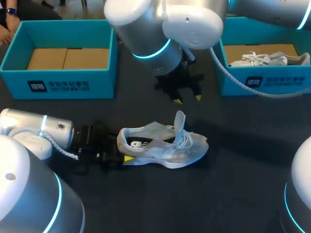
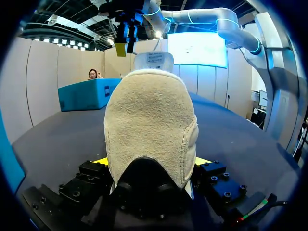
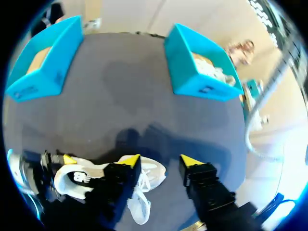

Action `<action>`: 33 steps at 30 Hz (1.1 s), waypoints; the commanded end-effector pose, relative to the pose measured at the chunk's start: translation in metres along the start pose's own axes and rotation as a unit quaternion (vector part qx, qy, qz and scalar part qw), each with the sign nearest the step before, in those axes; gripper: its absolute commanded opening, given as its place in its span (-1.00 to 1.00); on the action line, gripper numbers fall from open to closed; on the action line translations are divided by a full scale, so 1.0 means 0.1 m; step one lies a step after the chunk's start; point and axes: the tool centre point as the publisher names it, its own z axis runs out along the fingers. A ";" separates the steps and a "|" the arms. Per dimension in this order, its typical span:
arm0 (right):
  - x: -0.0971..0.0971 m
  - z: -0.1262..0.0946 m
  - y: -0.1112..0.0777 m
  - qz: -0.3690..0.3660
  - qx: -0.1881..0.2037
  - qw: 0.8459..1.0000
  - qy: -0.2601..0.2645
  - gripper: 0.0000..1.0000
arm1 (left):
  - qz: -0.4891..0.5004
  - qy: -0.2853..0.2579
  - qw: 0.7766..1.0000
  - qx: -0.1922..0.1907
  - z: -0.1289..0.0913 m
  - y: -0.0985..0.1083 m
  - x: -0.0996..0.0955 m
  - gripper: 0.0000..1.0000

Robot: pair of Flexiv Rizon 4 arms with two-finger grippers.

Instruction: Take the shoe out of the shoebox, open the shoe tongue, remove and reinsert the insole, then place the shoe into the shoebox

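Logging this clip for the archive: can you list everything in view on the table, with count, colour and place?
shoe: one, white, mid-table, tongue raised, heel in the left hand.
second shoe: one, white, inside the right box.
left box: one, teal with a brown cardboard floor, far left of the table.
right box: one, teal, far right of the table.
table: one, dark.
left hand: one, black with yellow tips, shut on the shoe's heel.
right hand: one, black with yellow tips, open, hanging above the shoe.
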 end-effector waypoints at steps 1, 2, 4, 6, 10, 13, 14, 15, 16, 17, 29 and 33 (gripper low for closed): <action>0.08 -0.07 0.07 -0.088 -0.031 0.995 0.045 -1.00 | 0.000 0.001 1.000 -0.002 0.03 0.03 -0.02 -1.00; 0.09 -0.08 0.08 -0.104 -0.035 0.993 0.051 -1.00 | 0.000 0.001 1.000 -0.002 0.03 0.03 -0.02 -1.00; 0.16 -0.10 0.10 -0.149 -0.046 0.985 0.080 -1.00 | 0.000 0.001 1.000 -0.002 0.03 0.03 -0.02 -1.00; 0.24 -0.12 0.11 -0.197 -0.048 0.974 0.098 -1.00 | 0.000 0.001 1.000 -0.002 0.03 0.03 -0.02 -1.00; 0.40 -0.16 0.07 -0.268 -0.060 0.952 0.139 -1.00 | 0.000 0.001 1.000 -0.002 0.03 0.03 -0.02 -1.00; 0.52 -0.20 0.02 -0.318 -0.065 0.932 0.164 -1.00 | 0.000 0.001 1.000 -0.002 0.03 0.03 -0.02 -1.00; 0.56 -0.22 0.01 -0.333 -0.072 0.923 0.178 -1.00 | 0.000 0.001 1.000 -0.002 0.03 0.03 -0.02 -1.00; 0.59 -0.23 -0.01 -0.341 -0.074 0.920 0.178 -1.00 | 0.000 0.001 1.000 -0.002 0.03 0.03 -0.02 -1.00; 0.62 -0.24 -0.01 -0.350 -0.073 0.917 0.178 -1.00 | 0.000 0.001 1.000 -0.002 0.03 0.03 -0.02 -1.00; 0.65 -0.26 -0.02 -0.364 -0.071 0.911 0.180 -1.00 | 0.000 0.001 1.000 -0.002 0.03 0.03 -0.02 -1.00; 1.02 -0.31 -0.20 -0.469 -0.056 0.853 0.222 -1.00 | 0.000 0.001 1.000 -0.002 0.03 0.03 -0.02 -1.00; 1.13 -0.30 -0.31 -0.465 -0.039 0.855 0.226 -1.00 | 0.000 0.001 1.000 -0.002 0.03 0.03 -0.02 -1.00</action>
